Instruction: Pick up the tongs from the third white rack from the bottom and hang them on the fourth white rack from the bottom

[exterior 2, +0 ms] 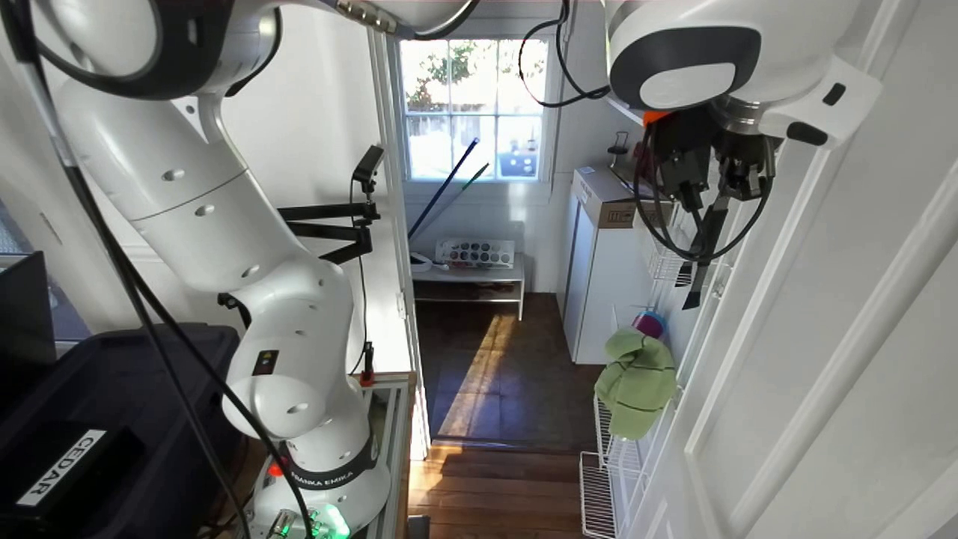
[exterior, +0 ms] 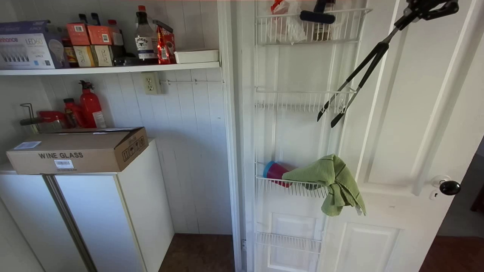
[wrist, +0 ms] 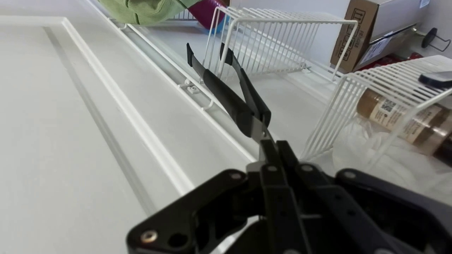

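Note:
The tongs (exterior: 379, 51) are long and black with spread arms. My gripper (exterior: 401, 23) is shut on their joined end, which also shows in the wrist view (wrist: 279, 143). The tongs (wrist: 227, 93) point down, tilted, off every rack. Their tips overlap the end of the third white rack (exterior: 302, 91); I cannot tell if they touch it. That low rack (wrist: 296, 21) also shows in the wrist view. The fourth white rack (exterior: 351, 10) is left of my gripper; its end wires (wrist: 333, 109) are right of the fingertips in the wrist view.
The fourth rack holds a plastic bag (exterior: 293, 26), a bottle (wrist: 402, 118) and a dark blue item (exterior: 317, 17) over its rim. A green towel (exterior: 332, 177) and a cup (exterior: 275, 172) lie on a lower rack. The door (exterior: 401, 113) stands close behind the tongs.

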### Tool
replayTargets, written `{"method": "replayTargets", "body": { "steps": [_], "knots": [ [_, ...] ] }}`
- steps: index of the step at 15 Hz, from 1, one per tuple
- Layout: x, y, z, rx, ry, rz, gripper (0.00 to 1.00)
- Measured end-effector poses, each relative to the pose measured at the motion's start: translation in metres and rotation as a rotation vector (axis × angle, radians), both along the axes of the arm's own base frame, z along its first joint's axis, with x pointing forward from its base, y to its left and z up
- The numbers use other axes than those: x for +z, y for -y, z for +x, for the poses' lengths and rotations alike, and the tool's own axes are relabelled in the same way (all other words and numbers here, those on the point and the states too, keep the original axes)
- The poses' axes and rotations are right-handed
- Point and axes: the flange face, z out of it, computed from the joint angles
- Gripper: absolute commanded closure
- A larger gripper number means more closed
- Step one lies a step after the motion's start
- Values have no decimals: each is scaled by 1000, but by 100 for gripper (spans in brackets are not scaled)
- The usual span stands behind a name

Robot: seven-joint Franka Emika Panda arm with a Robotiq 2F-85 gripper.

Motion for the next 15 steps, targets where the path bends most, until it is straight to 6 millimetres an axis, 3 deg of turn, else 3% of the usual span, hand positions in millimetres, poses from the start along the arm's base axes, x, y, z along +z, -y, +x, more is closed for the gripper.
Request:
{"method": "replayTargets", "body": {
  "steps": [8, 15],
  "knots": [
    [31, 18, -7, 4, 15, 20, 96],
    [25, 21, -5, 0, 3, 17, 99]
  ]
}}
